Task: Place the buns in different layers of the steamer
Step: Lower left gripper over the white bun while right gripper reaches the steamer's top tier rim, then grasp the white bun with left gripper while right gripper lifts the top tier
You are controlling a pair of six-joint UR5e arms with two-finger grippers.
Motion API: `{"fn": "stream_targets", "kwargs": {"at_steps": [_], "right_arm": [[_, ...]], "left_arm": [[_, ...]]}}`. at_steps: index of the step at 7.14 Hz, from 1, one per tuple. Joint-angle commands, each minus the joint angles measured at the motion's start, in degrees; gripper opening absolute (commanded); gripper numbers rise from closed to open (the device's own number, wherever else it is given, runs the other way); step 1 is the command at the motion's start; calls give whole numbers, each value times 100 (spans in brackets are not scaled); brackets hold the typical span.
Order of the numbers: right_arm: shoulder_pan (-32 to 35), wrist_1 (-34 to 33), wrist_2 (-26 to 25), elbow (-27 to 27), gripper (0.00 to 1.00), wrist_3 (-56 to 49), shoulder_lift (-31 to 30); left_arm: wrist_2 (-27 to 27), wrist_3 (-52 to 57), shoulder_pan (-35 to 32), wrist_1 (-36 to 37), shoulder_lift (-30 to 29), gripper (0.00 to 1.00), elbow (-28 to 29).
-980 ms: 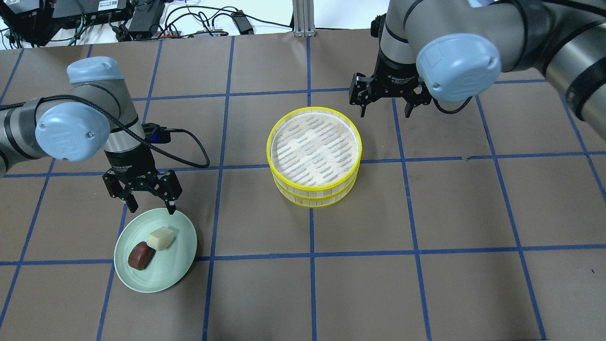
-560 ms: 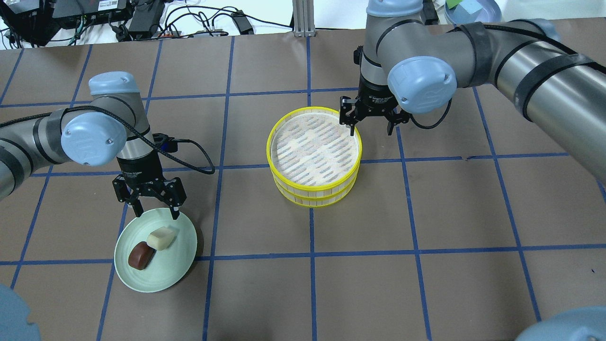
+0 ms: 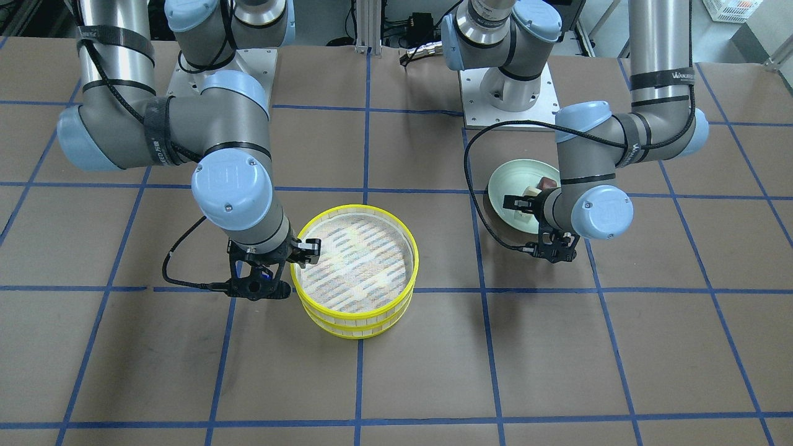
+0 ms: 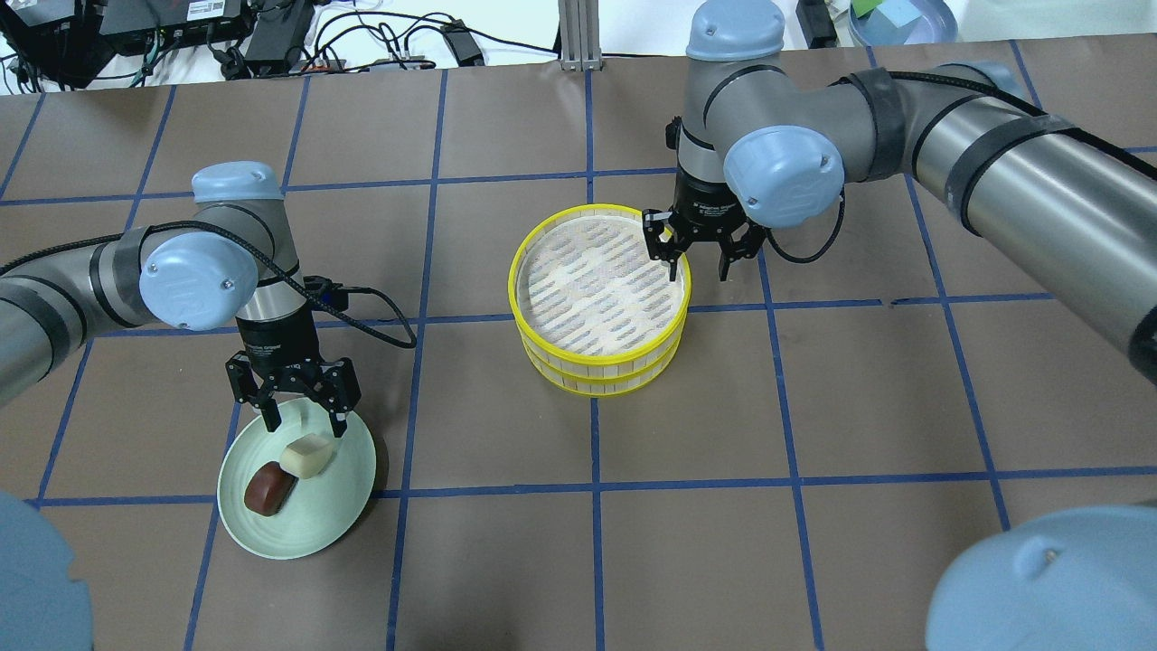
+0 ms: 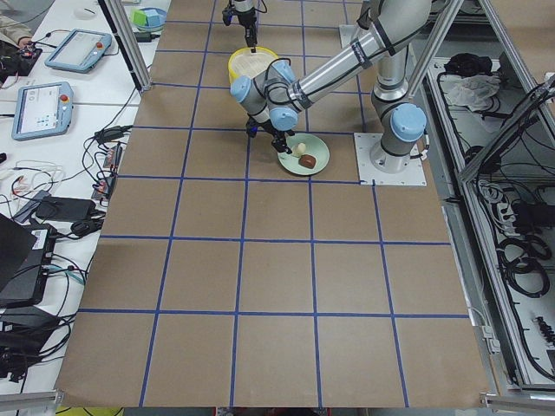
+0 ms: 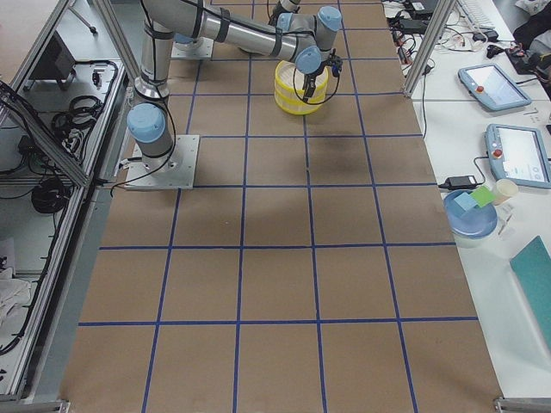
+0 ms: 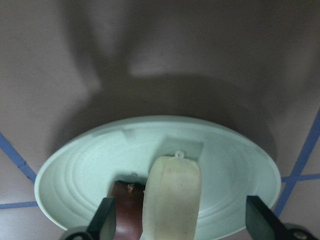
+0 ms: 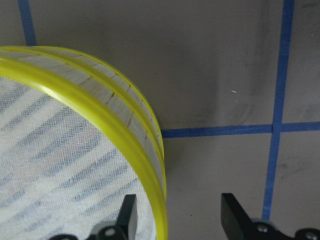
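The two steamer layers [image 4: 598, 384] stand stacked mid-table, and the top tray [image 4: 513, 271] holds nothing. The cream bun [image 4: 305, 455] and the brown bun [image 4: 269, 489] lie side by side on the pale green plate [image 4: 336, 506]. My left gripper [image 4: 306, 426] is open over the plate, with its fingers still well above the cream bun; the brown bun [image 7: 127, 206] is beside it. My right gripper [image 4: 697, 269] is open and straddles the top tray's rim [image 8: 100, 117] at its right side, one finger inside and one outside.
Blue tape lines grid the brown table. The left wrist's black cable [image 4: 384, 318] loops between the plate and the steamer. Electronics and cables [image 4: 271, 36] and a blue bowl [image 4: 904, 18] lie beyond the far edge.
My left gripper has come down and toward the plate, over the cream bun. My right gripper has moved from beyond the steamer down onto its right rim. Both stayed open.
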Motion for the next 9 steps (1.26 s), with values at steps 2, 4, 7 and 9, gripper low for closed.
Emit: {"fn": "stream_targets", "kwargs": {"at_steps": [2, 4, 7, 9], "right_arm": [[0, 61, 43, 3, 6, -2, -25], [17, 122, 26, 3, 0, -10, -121], [-17, 867, -27, -23, 0, -81, -900], [-297, 1421, -106, -67, 0, -98, -1744]], "left_arm": [[50, 102, 0, 1, -65, 92, -108], [209, 94, 0, 1, -135, 87, -152], [174, 94, 0, 1, -241, 74, -109], [130, 102, 0, -52, -232, 0, 84]]}}
